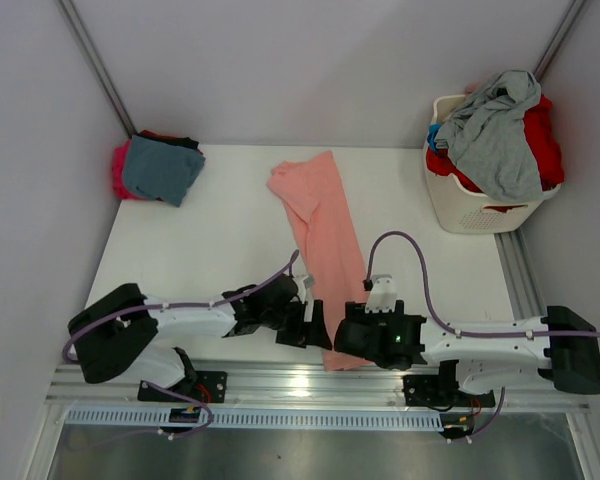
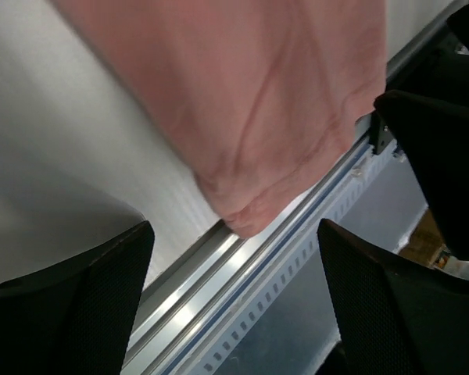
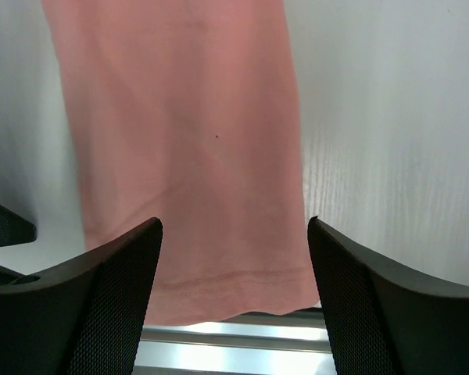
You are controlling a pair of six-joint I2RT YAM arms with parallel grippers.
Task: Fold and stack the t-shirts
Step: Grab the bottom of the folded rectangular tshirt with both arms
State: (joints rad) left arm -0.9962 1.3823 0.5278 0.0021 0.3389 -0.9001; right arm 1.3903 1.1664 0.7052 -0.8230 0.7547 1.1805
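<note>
You're mid-fold: the salmon-pink shirt (image 1: 318, 230) lies as a long strip down the table (image 1: 210, 250), hem over the near edge; left gripper (image 2: 233, 305) and right gripper (image 3: 234, 289) hover there wide, empty; next, likely, pinch both hem corners.

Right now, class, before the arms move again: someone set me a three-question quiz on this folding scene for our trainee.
1. True or false: the near hem of the salmon-pink shirt overhangs the near edge of the table.
2. Which colour tops the folded stack in the far left corner? A teal-blue, B yellow, C white.
3. Fill in: the left tool and the right tool both stand ____ beside that hem.

Key: 1 true; 2 A; 3 open.
</note>
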